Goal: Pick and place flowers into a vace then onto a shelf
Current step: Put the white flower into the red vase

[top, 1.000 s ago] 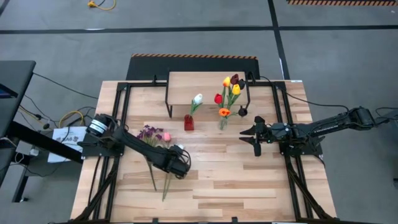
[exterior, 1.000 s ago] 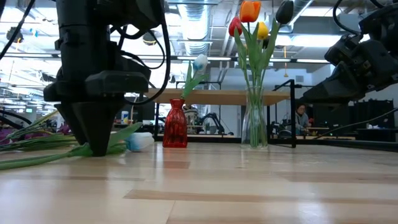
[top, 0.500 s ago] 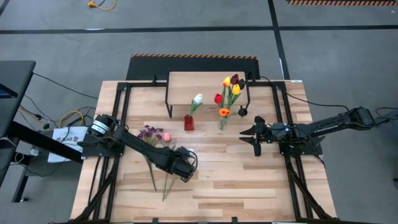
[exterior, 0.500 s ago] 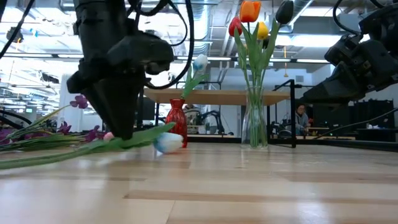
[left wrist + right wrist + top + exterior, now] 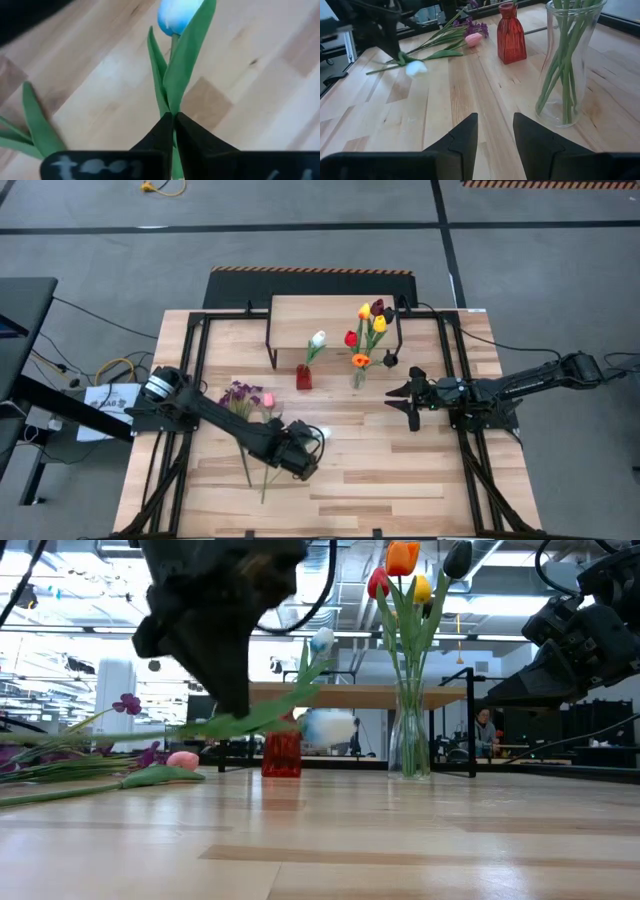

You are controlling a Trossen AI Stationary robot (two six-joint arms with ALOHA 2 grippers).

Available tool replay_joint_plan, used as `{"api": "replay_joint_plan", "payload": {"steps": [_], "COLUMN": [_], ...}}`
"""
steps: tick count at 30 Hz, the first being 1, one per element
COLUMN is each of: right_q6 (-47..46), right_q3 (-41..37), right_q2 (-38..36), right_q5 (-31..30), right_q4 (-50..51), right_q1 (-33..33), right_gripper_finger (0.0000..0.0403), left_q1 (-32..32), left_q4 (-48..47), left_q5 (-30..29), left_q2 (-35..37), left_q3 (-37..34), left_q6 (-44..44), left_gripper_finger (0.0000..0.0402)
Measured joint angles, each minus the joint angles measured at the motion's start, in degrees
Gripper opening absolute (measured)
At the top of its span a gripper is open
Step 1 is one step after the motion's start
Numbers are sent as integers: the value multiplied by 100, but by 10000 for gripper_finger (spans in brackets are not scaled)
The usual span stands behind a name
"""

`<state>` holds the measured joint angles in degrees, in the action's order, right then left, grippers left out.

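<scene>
A white tulip (image 5: 176,16) is pinched by its green stem between the fingers (image 5: 161,136) of the left gripper (image 5: 303,458), which are pressed together on it. In the low view the bloom (image 5: 327,728) is seen clear of the table, with the stem running toward the gripper (image 5: 232,710). In the high view the flower head (image 5: 318,435) is seen at the front-middle of the table (image 5: 400,480), just beyond the gripper's tip.

More flowers (image 5: 243,395) are laid flat on the left side of the table: purple sprigs and a pink tulip (image 5: 182,760), with long stems running toward the front edge. They are also seen in the right wrist view (image 5: 465,31).

A red vase (image 5: 303,377) is stood in front of the shelf (image 5: 320,315), and a white flower (image 5: 318,339) is held in it. Just to its right a glass vase (image 5: 358,376) is stood, with red, orange, yellow and dark tulips (image 5: 405,575) in it. The glass vase (image 5: 567,60) and the red vase (image 5: 512,34) are apart from each other.

The right gripper (image 5: 413,400) is held above the right side of the table, well apart from the vases. Its fingers (image 5: 457,142) are spread part-way, and nothing is held between them.
</scene>
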<state>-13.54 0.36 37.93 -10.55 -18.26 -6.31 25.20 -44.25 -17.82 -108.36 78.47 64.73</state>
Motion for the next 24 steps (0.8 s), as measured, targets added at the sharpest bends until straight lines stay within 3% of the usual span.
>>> {"api": "replay_joint_plan", "payload": {"steps": [8,13,19,24], "right_q6": [0,0,0,0], "right_q3": [0,0,0,0], "right_q2": [-2,-2,-2,-2], "right_q5": [0,0,0,0], "right_q4": [0,0,-7,-19], "right_q1": [0,0,0,0], "right_gripper_finger": [118,118,118,118], "left_q1": [233,391,703,1025], "left_q4": [-42,-517,-1218,-1366], "left_q5": [-798,-1622,-3253,-4902], "left_q2": [4,13,16,17], "left_q3": [572,1093,1816,2407], "left_q6": [-276,-414,-610,-1385], "left_gripper_finger": [1,1,0,0]}}
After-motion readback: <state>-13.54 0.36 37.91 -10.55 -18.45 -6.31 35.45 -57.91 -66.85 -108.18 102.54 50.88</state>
